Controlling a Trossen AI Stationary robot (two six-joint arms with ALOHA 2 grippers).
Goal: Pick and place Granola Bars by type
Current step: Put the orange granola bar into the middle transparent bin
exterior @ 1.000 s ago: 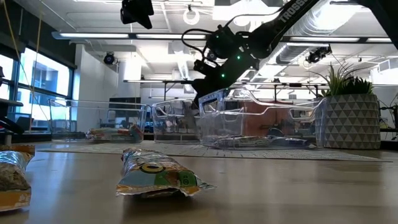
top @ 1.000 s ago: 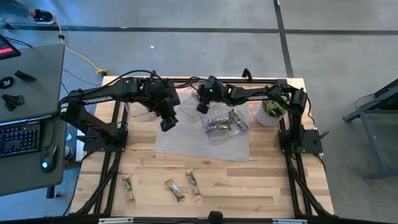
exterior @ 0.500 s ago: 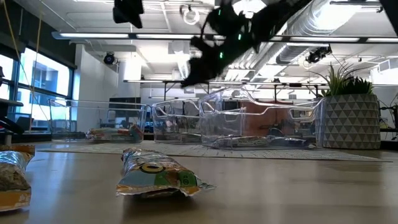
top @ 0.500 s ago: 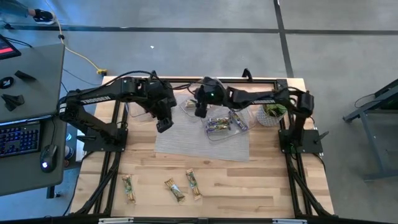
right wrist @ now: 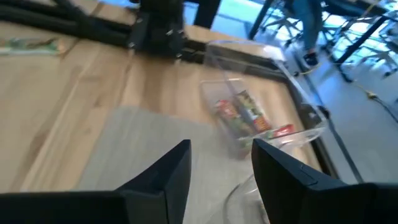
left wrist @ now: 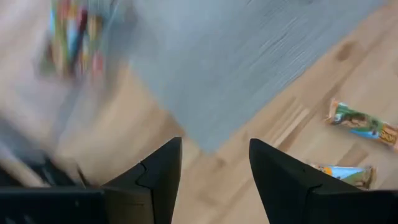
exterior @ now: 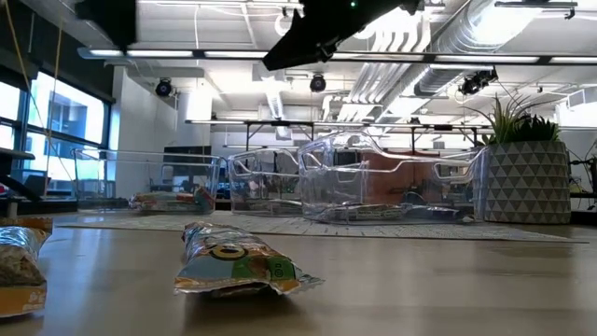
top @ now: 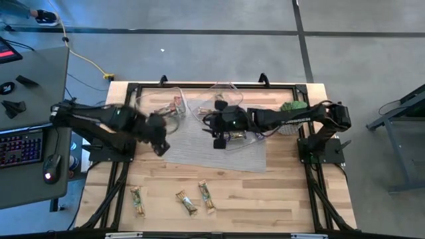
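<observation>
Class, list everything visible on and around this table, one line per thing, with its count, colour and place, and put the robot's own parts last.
Loose granola bars: three, green-tan, near edge of table.
Clear tubs: three, transparent, at the back; bars lie inside, number unclear.
Mat: one, grey, table centre.
Potted plant: one, green in patterned pot, back right.
Table: one, light wood.
Left end effector: dark, open, at the mat's left edge.
Right end effector: dark, open, above the mat.

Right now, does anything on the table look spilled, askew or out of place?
Nothing is spilled or damaged. Three granola bars still lie loose on the bare wood near the front edge, each at its own angle, outside the clear tubs.
</observation>
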